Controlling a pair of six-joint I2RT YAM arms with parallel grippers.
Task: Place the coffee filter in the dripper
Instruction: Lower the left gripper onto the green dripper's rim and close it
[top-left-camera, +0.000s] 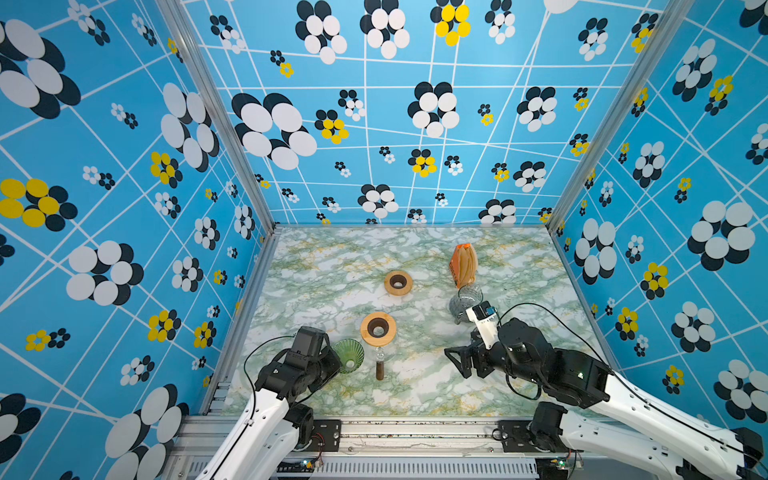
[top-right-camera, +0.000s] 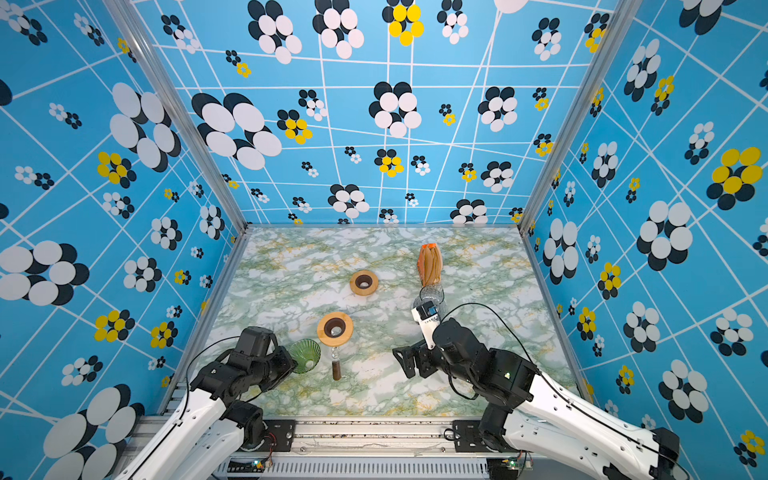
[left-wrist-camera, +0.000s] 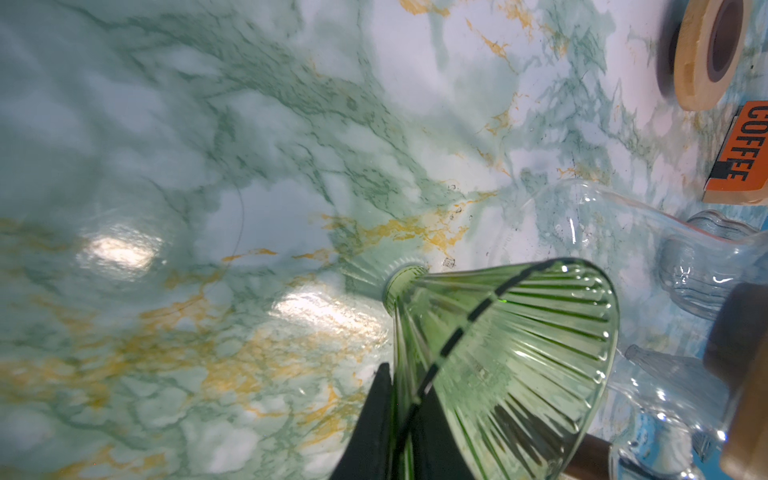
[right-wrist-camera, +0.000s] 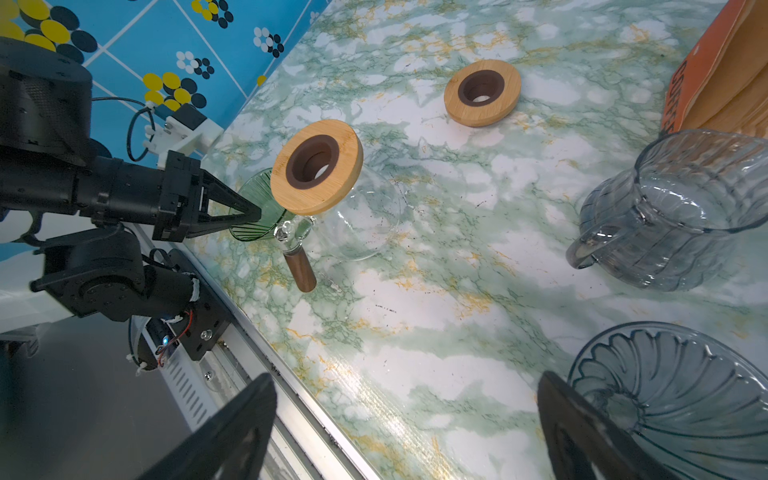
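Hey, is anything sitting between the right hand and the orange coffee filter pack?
Yes. The grey glass pitcher stands right in front of the orange filter pack, between it and the open right hand. A grey glass dripper also sits close beside the hand. Nothing else visible is in the way.

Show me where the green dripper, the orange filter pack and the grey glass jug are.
green dripper (top-left-camera: 348, 353): a top view, ribbed wall.
orange filter pack (top-left-camera: 462, 266): a top view, front face.
grey glass jug (right-wrist-camera: 648, 257): right wrist view, side wall.
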